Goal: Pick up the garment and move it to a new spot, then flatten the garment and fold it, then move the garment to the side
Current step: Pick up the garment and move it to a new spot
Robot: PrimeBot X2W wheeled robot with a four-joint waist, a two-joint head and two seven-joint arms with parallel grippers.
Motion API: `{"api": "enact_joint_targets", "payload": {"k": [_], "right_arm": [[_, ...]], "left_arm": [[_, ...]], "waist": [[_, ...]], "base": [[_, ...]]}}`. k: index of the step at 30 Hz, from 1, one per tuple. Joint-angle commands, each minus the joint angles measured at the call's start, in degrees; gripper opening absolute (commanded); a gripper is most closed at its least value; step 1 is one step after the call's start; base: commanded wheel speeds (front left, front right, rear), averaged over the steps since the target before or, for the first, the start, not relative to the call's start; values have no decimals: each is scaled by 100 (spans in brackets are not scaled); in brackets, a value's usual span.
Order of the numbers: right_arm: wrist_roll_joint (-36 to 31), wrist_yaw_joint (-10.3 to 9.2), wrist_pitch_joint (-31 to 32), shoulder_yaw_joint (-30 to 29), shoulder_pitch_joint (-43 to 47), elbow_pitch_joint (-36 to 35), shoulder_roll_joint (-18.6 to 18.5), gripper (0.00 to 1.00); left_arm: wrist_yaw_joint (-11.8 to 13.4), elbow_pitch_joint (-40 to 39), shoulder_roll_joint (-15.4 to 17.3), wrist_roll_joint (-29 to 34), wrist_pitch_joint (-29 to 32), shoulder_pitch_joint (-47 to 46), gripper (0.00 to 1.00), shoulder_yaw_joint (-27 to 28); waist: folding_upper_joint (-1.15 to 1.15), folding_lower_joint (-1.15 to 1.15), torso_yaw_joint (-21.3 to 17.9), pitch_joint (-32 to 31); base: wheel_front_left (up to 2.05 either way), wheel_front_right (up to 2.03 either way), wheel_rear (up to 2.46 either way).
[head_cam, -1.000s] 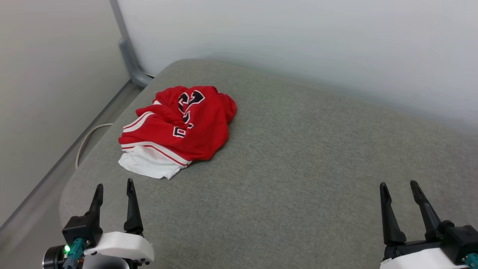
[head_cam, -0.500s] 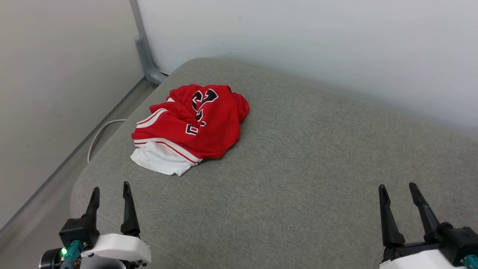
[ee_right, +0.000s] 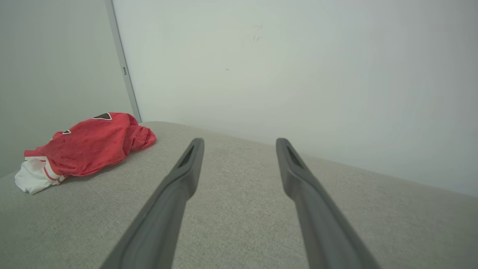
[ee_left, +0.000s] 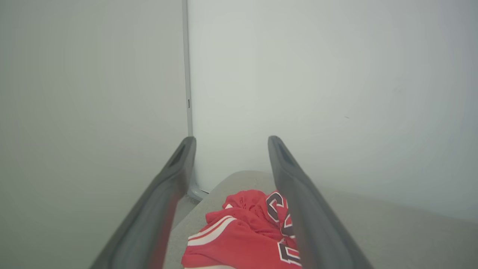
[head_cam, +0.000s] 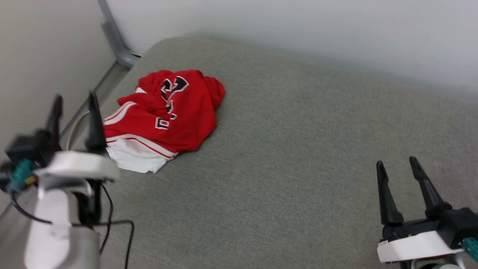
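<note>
The garment (head_cam: 164, 116) is a crumpled red jersey with white sleeve cloth, striped trim and black letters, heaped at the far left of the grey cushion (head_cam: 283, 157). It also lies low in the left wrist view as the garment (ee_left: 239, 239), and at the left of the right wrist view as the garment (ee_right: 89, 145). My left gripper (head_cam: 74, 101) is raised at the left, open and empty, just left of the heap's near edge. My right gripper (head_cam: 396, 167) stands open and empty at the lower right, far from the garment.
Pale walls (head_cam: 298, 33) close off the back and the left side, with a grey post (head_cam: 114, 41) in the corner. A white cable (head_cam: 76, 125) lies in the gap beside the cushion's left edge. The cushion's middle and right are bare fabric.
My left arm has lifted and reached forward, up to the garment's near left edge. The head camera has shifted, so the whole scene sits differently. The right gripper keeps its pose.
</note>
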Motion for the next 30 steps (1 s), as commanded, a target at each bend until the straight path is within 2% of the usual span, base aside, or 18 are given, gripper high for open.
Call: {"api": "enact_joint_targets", "payload": {"k": [1,7,11,15,20,26,30], "right_arm": [[-86,-4,-13,-26,-149,-96,0,100],[-254,-4,-12,-66,-314,-247,-6,100],[-310,-4,-12,-86,-364,-339,-49,100],[-346,-4,-13,-140,-456,-422,-91,100],[-343,-4,-12,-150,-577,-479,-141,100],[-370,-4,-13,-176,-689,-549,-160,100],[-378,-4,-12,-204,-786,-567,-188,100]], "left_arm": [[-70,116,195,-93,-16,-471,100,75],[-174,607,825,-548,-16,-1662,100,-150],[-179,1021,1415,-1199,459,-2287,100,-976],[-180,1272,2003,-1863,1381,-2720,100,-1888],[-181,1475,2606,-2758,2877,-3100,100,-2864],[-182,1486,3083,-3665,4561,-3184,100,-3901],[-182,1477,3278,-3973,5322,-3155,100,-4557]], "waist": [[0,0,-269,307],[0,0,-562,666],[0,0,-697,857],[0,0,-816,1050],[0,0,-954,1273],[0,0,-1102,1538],[0,0,-1190,1705]], "base": [[0,0,0],[0,0,0],[0,0,0],[0,0,0],[0,0,0],[0,0,0],[0,0,0]]}}
